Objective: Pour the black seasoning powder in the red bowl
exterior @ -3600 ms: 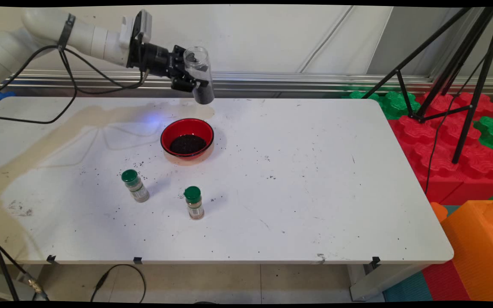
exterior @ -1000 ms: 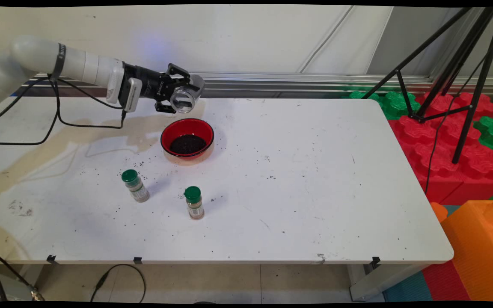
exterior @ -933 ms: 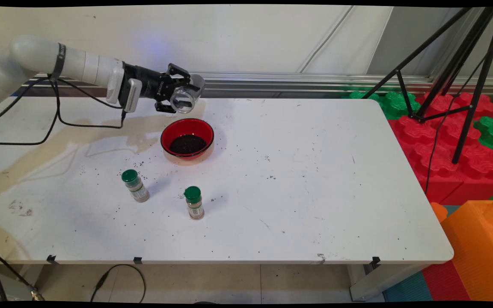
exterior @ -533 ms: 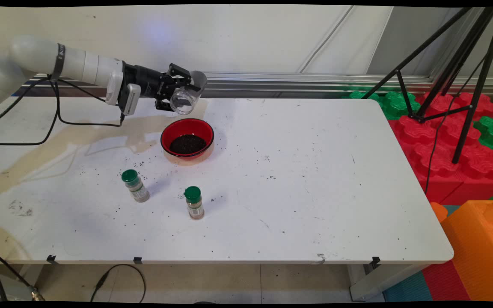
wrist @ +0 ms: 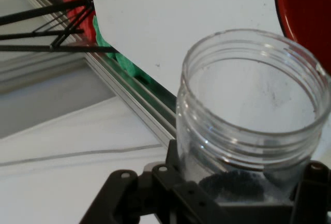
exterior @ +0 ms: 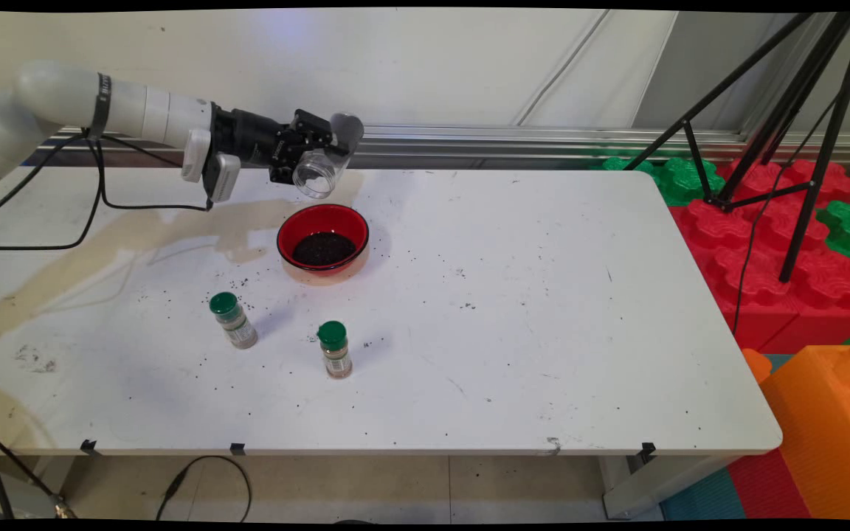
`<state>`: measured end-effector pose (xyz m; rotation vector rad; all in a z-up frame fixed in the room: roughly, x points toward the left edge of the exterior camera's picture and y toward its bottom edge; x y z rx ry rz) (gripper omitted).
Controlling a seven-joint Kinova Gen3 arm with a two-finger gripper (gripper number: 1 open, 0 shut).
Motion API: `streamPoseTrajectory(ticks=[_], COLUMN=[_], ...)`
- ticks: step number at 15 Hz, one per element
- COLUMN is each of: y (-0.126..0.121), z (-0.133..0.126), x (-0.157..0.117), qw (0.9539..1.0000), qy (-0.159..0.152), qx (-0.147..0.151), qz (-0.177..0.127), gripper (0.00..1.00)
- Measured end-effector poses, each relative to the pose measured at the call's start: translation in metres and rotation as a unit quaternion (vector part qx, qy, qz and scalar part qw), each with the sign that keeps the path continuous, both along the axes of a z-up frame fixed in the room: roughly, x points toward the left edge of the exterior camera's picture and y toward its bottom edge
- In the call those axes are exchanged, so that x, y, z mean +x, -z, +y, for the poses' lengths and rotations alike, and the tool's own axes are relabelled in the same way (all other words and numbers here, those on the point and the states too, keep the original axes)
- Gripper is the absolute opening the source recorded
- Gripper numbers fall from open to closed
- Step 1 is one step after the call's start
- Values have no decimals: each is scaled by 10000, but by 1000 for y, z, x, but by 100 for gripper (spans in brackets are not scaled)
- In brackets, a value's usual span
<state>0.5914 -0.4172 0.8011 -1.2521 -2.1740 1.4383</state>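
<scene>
The tool (exterior: pixel 305 157) is clamped on a clear plastic jar (exterior: pixel 324 158), holding it in the air above the far side of the tabletop (exterior: pixel 513 310). The jar lies tilted, its long axis running from the upper right down to the lower left, open mouth facing down toward the near side. In the hand view the jar (wrist: pixel 248 115) looks almost empty, with a little dark powder at its base. Just below and to the near side of the jar's mouth sits a red bowl (exterior: pixel 322 238) with dark grains in it, apart from the jar. Nearer the front edge stand two small green-capped bottles (exterior: pixel 233 320) (exterior: pixel 334 349), upright, well apart from the tool. Dark specks dot the tabletop around them.
</scene>
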Motion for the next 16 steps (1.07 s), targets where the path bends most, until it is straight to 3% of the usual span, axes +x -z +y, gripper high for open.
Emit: streamPoseTrajectory(ticks=[8, 16], y=[-7, -15], z=[0, 2], x=[-5, -9], qw=[9961, 9863], qy=[390, 705], qx=[-668, -1295], qz=[-428, -742], gripper=[0, 0])
